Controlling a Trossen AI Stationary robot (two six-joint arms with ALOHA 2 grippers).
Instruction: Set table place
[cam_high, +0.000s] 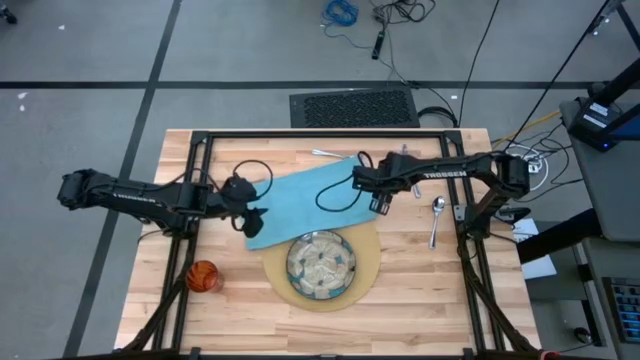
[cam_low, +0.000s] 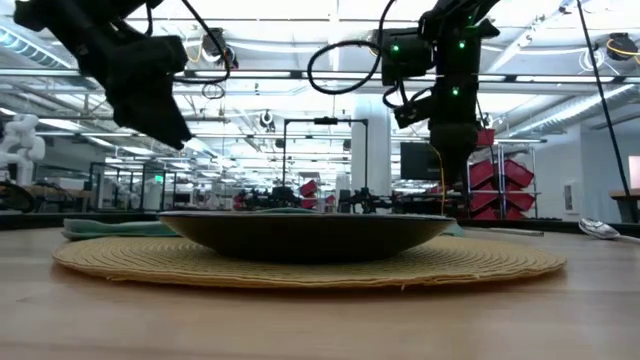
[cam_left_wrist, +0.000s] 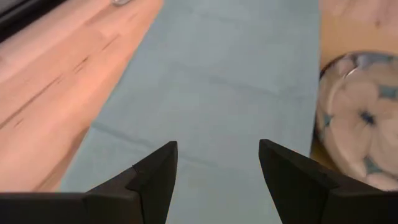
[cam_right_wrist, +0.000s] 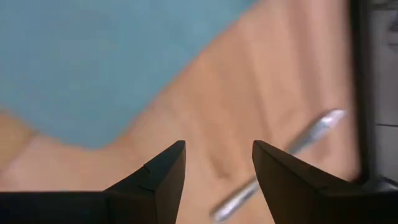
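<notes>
A light-blue napkin (cam_high: 310, 195) lies spread flat and slantwise on the wooden table (cam_high: 420, 300). A greenish patterned plate (cam_high: 320, 265) sits on a round tan mat (cam_high: 368, 262), which the napkin's near edge overlaps. An orange cup (cam_high: 203, 277) stands at the near left. A spoon (cam_high: 437, 215) lies at the right, and a silver utensil (cam_high: 328, 153) lies by the far edge. My left gripper (cam_high: 252, 225) is open above the napkin's near-left end (cam_left_wrist: 217, 93). My right gripper (cam_high: 380, 203) is open above the table by the napkin's right corner (cam_right_wrist: 93, 74), over a silver utensil (cam_right_wrist: 292, 155).
A black metal frame (cam_high: 320, 135) edges the table along its far side and both flanks. Another silver piece (cam_high: 405, 155) lies by the far edge under the right arm. In the low view the plate (cam_low: 300, 228) and mat (cam_low: 300, 262) fill the foreground, with both arms above them.
</notes>
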